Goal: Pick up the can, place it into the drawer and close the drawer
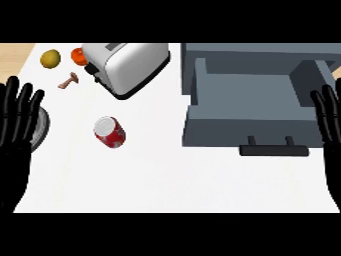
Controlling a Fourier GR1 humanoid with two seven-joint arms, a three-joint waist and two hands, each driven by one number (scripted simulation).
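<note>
Can (110, 132) stands upright on the table (173, 180), left of the open drawer (250, 102); left hand (9, 125) and right hand (339, 120) rest spread, fingers straight, holding nothing.

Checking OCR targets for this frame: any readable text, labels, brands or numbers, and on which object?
None readable.
Red can: white markings on its side, too blurred to read as letters.
Toaster: no label visible.
Grey drawer, open: no markings on the front or the handle.
</note>
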